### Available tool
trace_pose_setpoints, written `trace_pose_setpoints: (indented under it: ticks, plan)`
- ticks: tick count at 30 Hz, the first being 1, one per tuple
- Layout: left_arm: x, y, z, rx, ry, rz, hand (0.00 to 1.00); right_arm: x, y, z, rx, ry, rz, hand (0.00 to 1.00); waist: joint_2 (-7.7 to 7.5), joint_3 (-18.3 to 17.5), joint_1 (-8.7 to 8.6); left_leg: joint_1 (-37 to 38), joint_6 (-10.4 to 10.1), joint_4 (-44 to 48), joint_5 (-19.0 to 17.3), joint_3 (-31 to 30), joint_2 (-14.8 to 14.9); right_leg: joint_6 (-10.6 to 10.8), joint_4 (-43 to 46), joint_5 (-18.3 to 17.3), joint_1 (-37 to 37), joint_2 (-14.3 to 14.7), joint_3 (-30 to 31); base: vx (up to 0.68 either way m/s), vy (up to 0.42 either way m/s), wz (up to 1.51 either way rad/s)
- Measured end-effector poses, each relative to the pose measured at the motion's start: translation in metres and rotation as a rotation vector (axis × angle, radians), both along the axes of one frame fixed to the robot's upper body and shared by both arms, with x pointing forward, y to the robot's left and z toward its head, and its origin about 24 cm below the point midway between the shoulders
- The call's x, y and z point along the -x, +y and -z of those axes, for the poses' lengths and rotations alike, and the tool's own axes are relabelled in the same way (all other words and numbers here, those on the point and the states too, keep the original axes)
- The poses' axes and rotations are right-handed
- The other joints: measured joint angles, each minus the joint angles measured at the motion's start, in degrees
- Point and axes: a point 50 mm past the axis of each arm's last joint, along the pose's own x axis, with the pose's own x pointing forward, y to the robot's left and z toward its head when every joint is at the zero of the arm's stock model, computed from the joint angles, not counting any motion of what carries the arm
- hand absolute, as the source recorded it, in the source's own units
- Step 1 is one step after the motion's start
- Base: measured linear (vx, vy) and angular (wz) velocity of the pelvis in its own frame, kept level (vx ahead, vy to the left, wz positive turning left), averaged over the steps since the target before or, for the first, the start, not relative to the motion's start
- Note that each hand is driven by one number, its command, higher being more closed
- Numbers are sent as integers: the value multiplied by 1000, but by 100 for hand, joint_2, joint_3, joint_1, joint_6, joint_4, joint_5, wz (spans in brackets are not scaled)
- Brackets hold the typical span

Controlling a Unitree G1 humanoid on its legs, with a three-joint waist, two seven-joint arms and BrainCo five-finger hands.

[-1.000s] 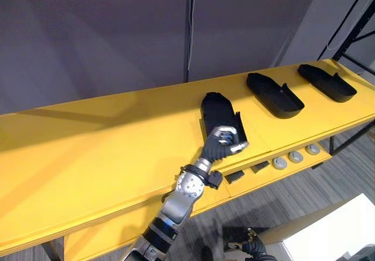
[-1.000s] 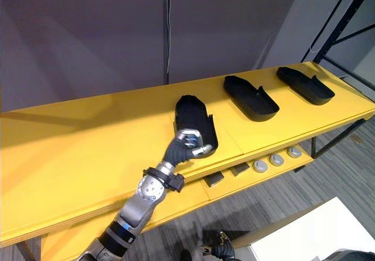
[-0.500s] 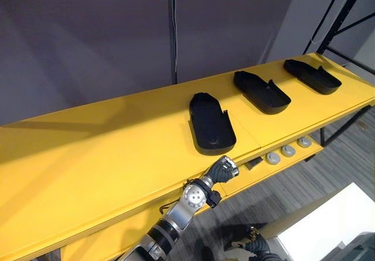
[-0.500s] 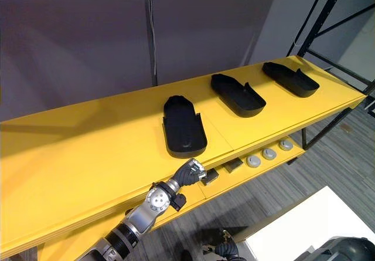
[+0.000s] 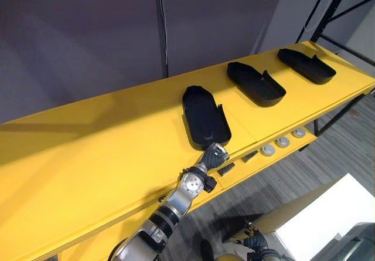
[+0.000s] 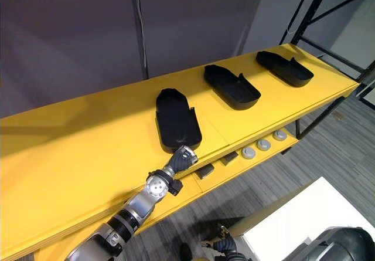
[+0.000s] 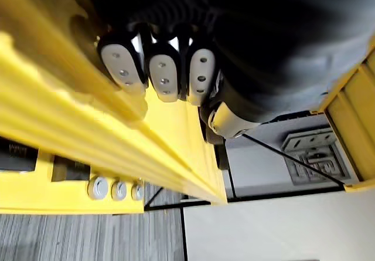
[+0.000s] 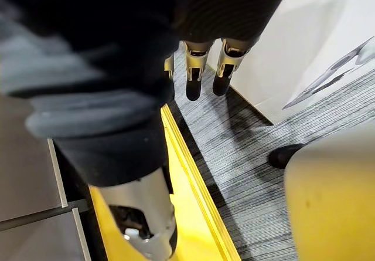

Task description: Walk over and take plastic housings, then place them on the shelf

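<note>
Three black plastic housings lie in a row on the yellow shelf top [image 5: 88, 149]: the nearest [image 5: 205, 123], a middle one [image 5: 255, 84] and a far one [image 5: 306, 65]. My left hand [image 5: 214, 154] is at the shelf's front edge, just below the near end of the nearest housing, apart from it. Its fingers [image 7: 161, 70] are curled against the yellow edge and hold nothing. My right hand [image 8: 199, 67] hangs low over the grey floor beside the shelf, its fingers straight and empty.
A lower yellow shelf holds three grey round discs [image 5: 283, 142] and small dark blocks [image 5: 225, 169]. A white box or table [image 5: 328, 214] stands at the lower right. A black rack post [image 5: 328, 3] rises at the far right. A grey wall is behind the shelf.
My left hand let go of the nearest housing, dropped to the shelf's front edge, then rose slightly toward it. The housing stays on the shelf. The camera has shifted.
</note>
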Motion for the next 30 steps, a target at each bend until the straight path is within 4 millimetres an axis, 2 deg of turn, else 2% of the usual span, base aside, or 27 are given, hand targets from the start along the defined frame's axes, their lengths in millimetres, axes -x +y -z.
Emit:
trace_pose_setpoints:
  ticks: [5, 9, 13, 17, 25, 30]
  plan:
    - [-13, 6, -9, -5, -27, -41, 100, -3, 2, -1, -2, -8, -10, 0, 2, 62, -20, -11, -25, -7, -17, 91, 13, 0, 7, 0, -55, 34, 95, 3, -18, -10]
    - [-23, 13, -19, 15, -50, -97, 100, -9, 5, -3, -6, -22, -20, 0, 20, 100, -142, -112, -25, -6, -18, 114, 19, -7, 11, 5, -166, 45, 115, -4, -17, -3]
    - [-32, 13, -28, 3, -75, -112, 100, -11, 7, -3, -7, -28, -37, 0, 30, 143, -134, -160, -50, -6, -35, 226, 37, -25, 11, 20, -260, 86, 239, -10, -32, -15]
    - [-39, 17, -39, 19, -100, -133, 100, -15, 10, -6, -12, -44, -43, 0, 40, 184, -227, -242, -60, -3, -42, 265, 62, -39, 15, 30, -361, 125, 263, -4, -39, -7]
    - [-41, 15, -45, 43, -103, -135, 100, -16, 11, -7, -16, -53, -42, 0, 66, 209, -267, -276, -74, -1, -52, 274, 75, -41, 16, 31, -399, 143, 273, -14, -37, -1]
    - [-37, 13, -47, 118, -91, -143, 100, -17, 10, -7, -17, -54, -33, 0, 105, 227, -263, -249, -71, 14, -50, 223, 70, -41, 17, 32, -341, 127, 228, -37, -29, 5]
